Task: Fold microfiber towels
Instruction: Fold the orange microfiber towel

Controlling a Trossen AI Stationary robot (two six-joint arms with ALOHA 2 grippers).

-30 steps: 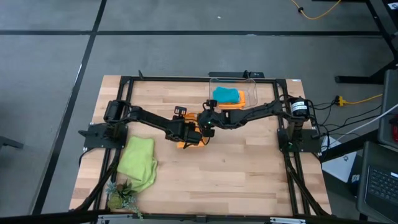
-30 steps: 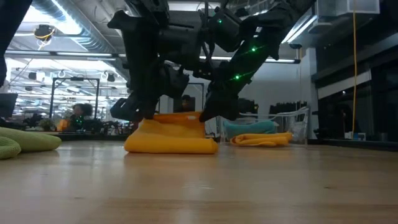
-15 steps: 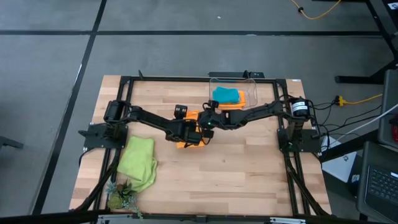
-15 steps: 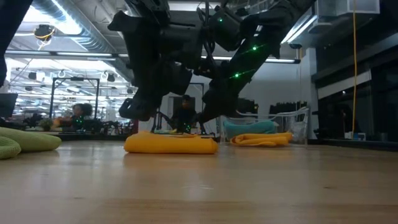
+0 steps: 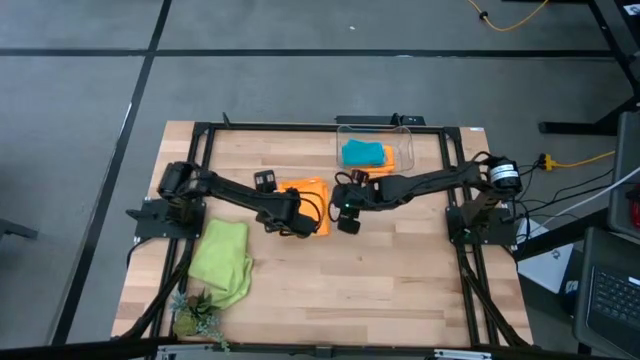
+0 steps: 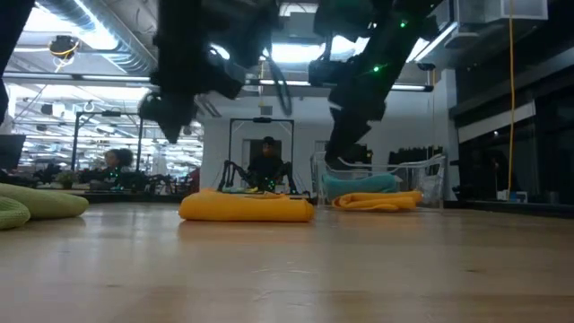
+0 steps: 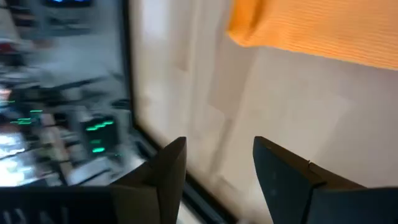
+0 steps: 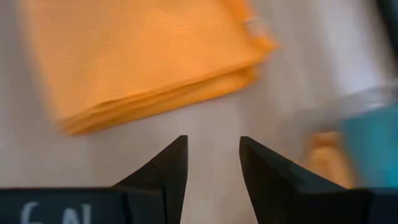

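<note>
Right wrist view gives me my nearest reference: the right gripper point(image 8: 210, 163) hangs with its fingers apart and nothing between them, and the folded orange towel point(image 8: 143, 56) lies just ahead of the tips on the bare tabletop point(image 8: 205, 124). Its layers stack fairly evenly, with one small tag sticking out at a corner. Off to one side of the same gripper, farther on, I can make out the turquoise towel point(image 8: 372, 146) and a second orange towel point(image 8: 323, 158), both blurred.

The left gripper point(image 7: 217, 165) is likewise apart and empty, lifted clear, with the folded orange towel's point(image 7: 317, 28) edge beyond its fingertips.

From overhead, the left gripper point(image 5: 290, 222) sits at one side of the folded orange towel point(image 5: 308, 193) and the right gripper point(image 5: 347, 212) just off the other. Beyond the right gripper, the turquoise towel point(image 5: 363, 154) rests in the clear bin point(image 5: 405, 140). Well away from the left gripper, back toward its base, the lime green towel point(image 5: 224, 258) lies loosely bunched.

I judge this fold finished and released. To do the next part well, I would raise both grippers high enough not to drag the folded stack. Then I would either carry the stack to the bin by its thick closed edge or go for the green towel. On the green one, I would pick two neighbouring corners, one per gripper, and spread it flat before creasing.
</note>
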